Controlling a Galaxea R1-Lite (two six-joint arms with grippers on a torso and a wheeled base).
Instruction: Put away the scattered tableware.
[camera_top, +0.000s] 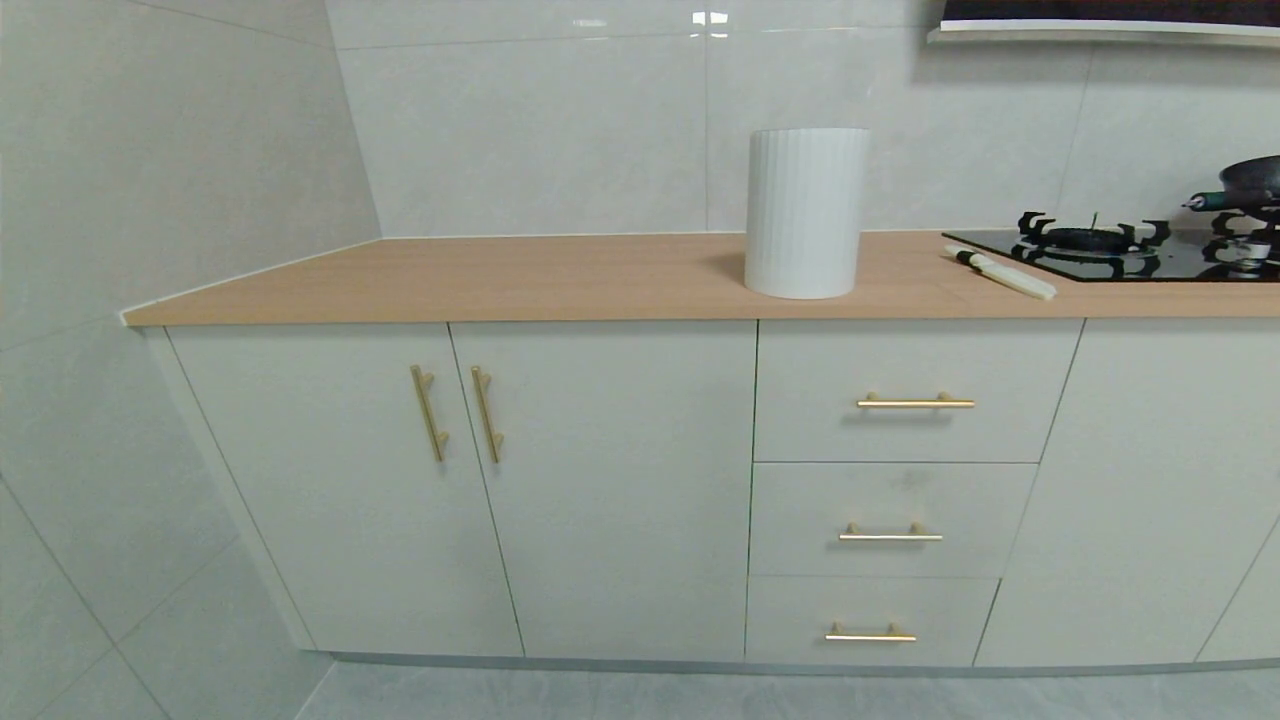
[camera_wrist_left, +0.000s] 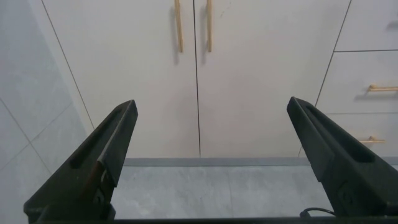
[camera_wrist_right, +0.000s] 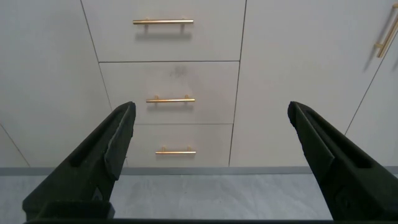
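Observation:
A tall white ribbed holder (camera_top: 806, 212) stands upright on the wooden counter (camera_top: 560, 275). To its right a white utensil with a dark handle end (camera_top: 1000, 272) lies flat near the stove edge. My left gripper (camera_wrist_left: 211, 112) is open and held low, facing the double cabinet doors (camera_wrist_left: 196, 74) with nothing between its fingers. My right gripper (camera_wrist_right: 211, 112) is also open and empty, low in front of the stack of three drawers (camera_wrist_right: 169, 87).
A black gas stove (camera_top: 1120, 250) with a dark pan (camera_top: 1250, 185) sits at the counter's right end. Gold handles mark the cabinet doors (camera_top: 458, 412) and the drawers (camera_top: 914, 402). Tiled walls close the left side and back. Grey floor lies below.

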